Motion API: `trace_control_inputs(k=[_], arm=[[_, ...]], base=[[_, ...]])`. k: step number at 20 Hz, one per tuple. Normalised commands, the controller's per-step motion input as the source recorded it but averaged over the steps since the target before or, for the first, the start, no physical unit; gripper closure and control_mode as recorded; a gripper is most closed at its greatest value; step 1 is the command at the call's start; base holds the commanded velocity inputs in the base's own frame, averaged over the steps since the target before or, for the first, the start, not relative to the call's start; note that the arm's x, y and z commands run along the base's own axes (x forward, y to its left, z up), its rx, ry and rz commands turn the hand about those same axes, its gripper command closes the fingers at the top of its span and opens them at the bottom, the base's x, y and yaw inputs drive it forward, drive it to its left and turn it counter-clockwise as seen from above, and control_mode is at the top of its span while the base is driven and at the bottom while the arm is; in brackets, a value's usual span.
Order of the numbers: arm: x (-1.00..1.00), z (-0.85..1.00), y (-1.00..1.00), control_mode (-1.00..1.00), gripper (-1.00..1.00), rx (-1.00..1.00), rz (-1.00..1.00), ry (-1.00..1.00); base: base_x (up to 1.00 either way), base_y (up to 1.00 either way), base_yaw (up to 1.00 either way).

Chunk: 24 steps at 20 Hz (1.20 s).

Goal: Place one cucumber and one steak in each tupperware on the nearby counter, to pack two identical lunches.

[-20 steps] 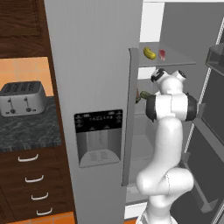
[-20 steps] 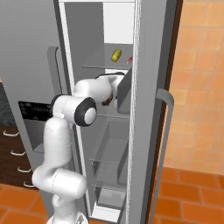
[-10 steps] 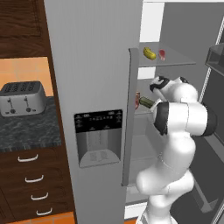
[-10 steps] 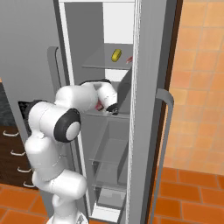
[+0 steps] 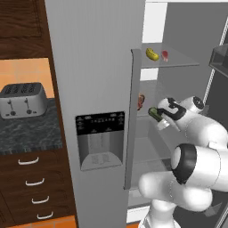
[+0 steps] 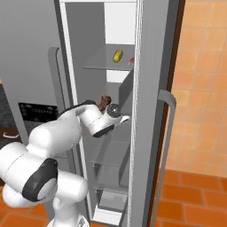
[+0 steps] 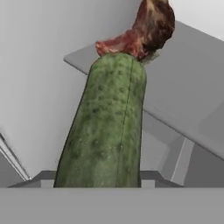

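Note:
My gripper (image 5: 159,116) is inside the open fridge, shut on the dark green cucumber (image 5: 155,113). The hand view has that cucumber (image 7: 105,131) close up, pointing away from the hand. Just beyond its far end, the lumpy dark brown-red steak (image 7: 146,28) lies on the middle shelf (image 7: 188,100); the same steak (image 5: 141,101) sits left of the gripper in the left base view. On the upper shelf lie the paler yellow-green cucumber (image 5: 152,54) and the red-pink steak (image 5: 165,54). The tupperware is out of view.
The grey fridge door (image 5: 95,89) with its dispenser panel stands between the fridge and the marbled counter (image 5: 26,133), which carries a silver toaster (image 5: 22,100). The right-hand door with a curved handle (image 6: 166,133) stands open beside the arm. Drawers (image 5: 31,182) sit under the counter.
The hand has drawn back and down from the middle shelf with the dark green cucumber. The arm's elbow has folded lower and toward the camera.

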Motion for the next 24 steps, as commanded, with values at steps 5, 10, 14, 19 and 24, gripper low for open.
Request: trace_control_inputs(k=[5, 10, 14, 19, 24], arm=[[-1.0, 0.9, 0.01, -1.0, 1.0, -0.01, -0.19, 0.07], [-1.0, 0.96, 0.0, -1.0, 1.0, 0.0, -0.01, 0.02], [-0.9, 0.93, 0.24, -1.0, 1.0, 0.0, 0.0, -0.02], [-0.66, 0.33, 0.19, 1.0, 1.0, -0.01, 0.0, -0.03], [0.0, 0.0, 0.0, 1.0, 1.0, 0.0, 0.0, 0.0]], base=[[0.0, 0.0, 0.0], [0.0, 0.0, 0.0], [0.0, 0.0, 0.0], [-0.2, 0.06, 0.02], [-1.0, 0.36, 0.08]])
